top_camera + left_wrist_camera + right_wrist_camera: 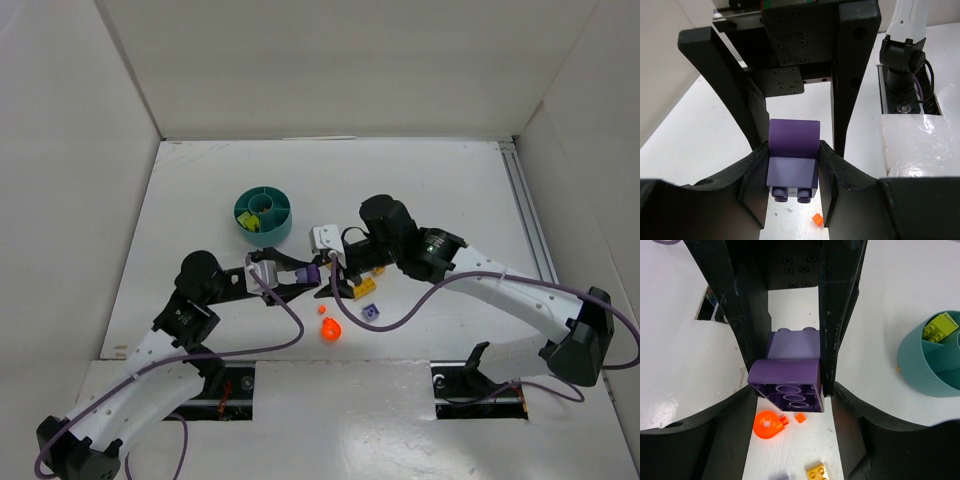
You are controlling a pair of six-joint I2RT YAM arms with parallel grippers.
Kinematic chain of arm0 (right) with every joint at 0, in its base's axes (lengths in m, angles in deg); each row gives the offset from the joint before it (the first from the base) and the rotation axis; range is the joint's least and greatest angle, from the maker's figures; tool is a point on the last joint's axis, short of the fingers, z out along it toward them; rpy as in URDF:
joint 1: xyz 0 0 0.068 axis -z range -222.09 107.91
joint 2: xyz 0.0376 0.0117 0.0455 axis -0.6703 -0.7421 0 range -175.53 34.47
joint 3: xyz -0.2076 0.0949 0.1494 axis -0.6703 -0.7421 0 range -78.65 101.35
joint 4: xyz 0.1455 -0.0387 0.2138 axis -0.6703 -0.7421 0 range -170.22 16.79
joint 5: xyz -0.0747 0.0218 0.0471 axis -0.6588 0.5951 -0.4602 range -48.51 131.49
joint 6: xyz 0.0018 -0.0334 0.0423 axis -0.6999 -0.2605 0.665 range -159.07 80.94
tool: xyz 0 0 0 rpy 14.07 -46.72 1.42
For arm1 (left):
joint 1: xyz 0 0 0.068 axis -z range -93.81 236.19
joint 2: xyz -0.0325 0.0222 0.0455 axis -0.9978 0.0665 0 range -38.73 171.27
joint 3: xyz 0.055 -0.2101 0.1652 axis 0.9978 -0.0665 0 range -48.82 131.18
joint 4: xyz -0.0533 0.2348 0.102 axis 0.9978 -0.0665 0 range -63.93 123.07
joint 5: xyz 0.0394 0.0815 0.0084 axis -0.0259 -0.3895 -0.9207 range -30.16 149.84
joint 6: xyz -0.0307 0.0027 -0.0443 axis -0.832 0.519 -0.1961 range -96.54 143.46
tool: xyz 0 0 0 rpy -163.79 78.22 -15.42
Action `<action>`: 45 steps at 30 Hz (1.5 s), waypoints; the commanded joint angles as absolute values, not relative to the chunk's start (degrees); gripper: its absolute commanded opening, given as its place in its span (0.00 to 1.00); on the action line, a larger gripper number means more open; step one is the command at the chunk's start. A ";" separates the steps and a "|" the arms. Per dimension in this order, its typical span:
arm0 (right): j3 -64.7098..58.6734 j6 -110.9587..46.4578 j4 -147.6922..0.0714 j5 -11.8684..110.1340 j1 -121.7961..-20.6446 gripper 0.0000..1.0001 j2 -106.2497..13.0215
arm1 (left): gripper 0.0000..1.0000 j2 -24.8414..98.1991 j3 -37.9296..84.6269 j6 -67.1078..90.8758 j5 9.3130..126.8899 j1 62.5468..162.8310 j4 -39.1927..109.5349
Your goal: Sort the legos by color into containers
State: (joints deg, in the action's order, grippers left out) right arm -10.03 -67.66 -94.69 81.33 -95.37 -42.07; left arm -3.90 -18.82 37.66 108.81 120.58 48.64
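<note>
Two hands, left point(790, 197) and right point(785, 390), meet mid-table, the left pinching one purple brick point(792, 172), the right closing on it.

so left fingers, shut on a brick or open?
Shut: the left fingers press both sides of the purple brick.

Left wrist view: left gripper point(792, 175) jaws closed on purple lego point(792, 162), studs facing down. Small orange-red bit point(816, 219) on table point(705, 130) just below.

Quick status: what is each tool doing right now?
Left tool: closed on a purple brick.
Right tool: closing on a purple brick.
</note>
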 commanded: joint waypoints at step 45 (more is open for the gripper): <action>-16.95 -61.57 -90.34 71.69 -89.03 0.00 -35.05 | 0.78 -6.82 -19.38 22.51 92.74 120.47 53.19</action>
